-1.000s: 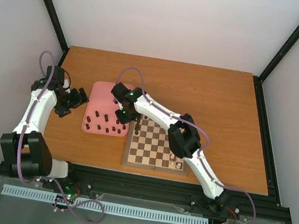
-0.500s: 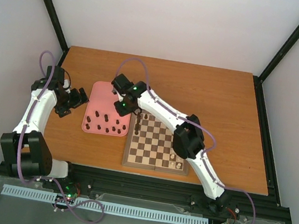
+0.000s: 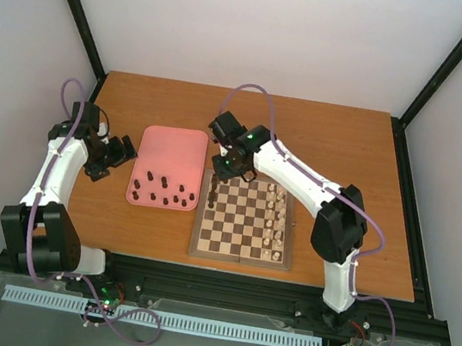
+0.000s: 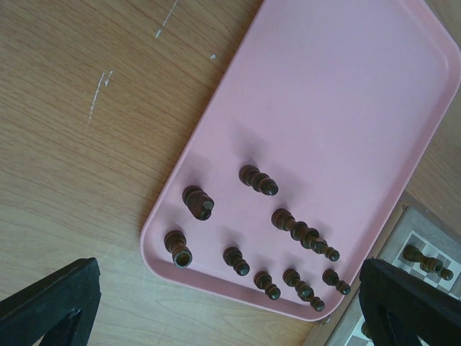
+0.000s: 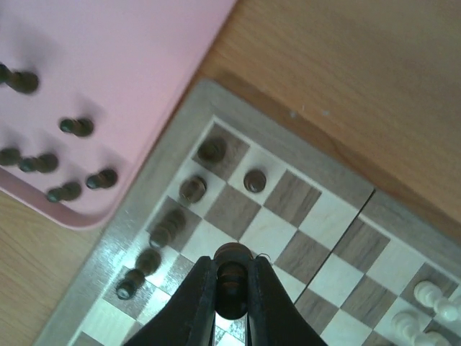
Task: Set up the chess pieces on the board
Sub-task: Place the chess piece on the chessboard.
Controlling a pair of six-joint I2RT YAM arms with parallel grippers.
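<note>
Right jaws are pinched shut on one dark piece [image 5: 232, 274], held upright well above the board [image 5: 154, 171], over the second file in from the tray-side edge. Ahead and to the left of these jaws, five placed dark pieces [image 5: 193, 189] stand down the edge file. One more stands in the second file, just ahead of the jaws. Cream-white pieces [image 5: 432, 294] are lined up along the opposite edge, well off to the jaws' right.

Left jaws are spread wide and hold nothing, hanging over the desk just left of the pink tray [image 4: 324, 101]. Between them in the wrist view, roughly nine or ten dark chess pieces [image 4: 258, 179] wait on the tray. The tray sits on the desk [image 3: 348, 147] just beside the board.

Judgement: about two thirds done. Six dark ones are down and one is in hand, not yet released. The tray pieces all need moving, so most of the second file and the rest of the edge file are unfilled.
</note>
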